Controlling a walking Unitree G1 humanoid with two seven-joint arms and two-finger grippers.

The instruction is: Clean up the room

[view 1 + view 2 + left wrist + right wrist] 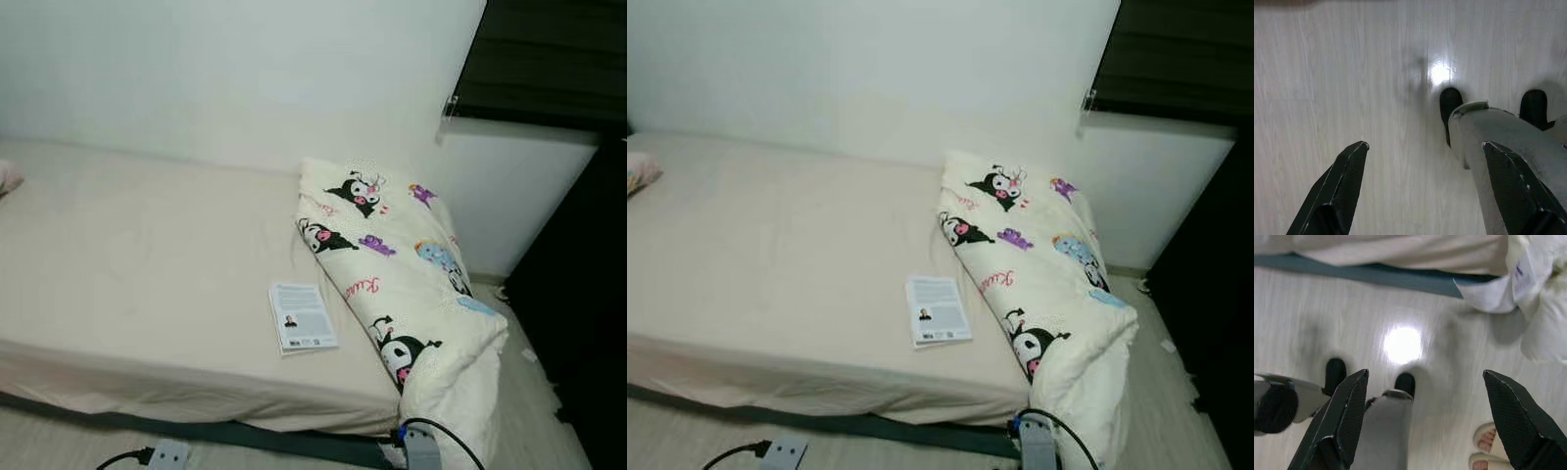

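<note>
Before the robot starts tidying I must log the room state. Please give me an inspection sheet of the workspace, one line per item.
Surface: bed with beige sheet, mostly bare.
Job's things: booklet lying flat near the bed's front edge; quilt with cartoon print, bunched at the right end and hanging over the edge.
Clutter: pink pillow corner at far left; small scraps on the floor at right.
Grippers: left pincer open, above bare floor; right pincer open, above floor beside the bed.
Cables: black cable at the right arm.
Surroundings: white wall; dark cabinet at right; a person's foot in a slipper.
</note>
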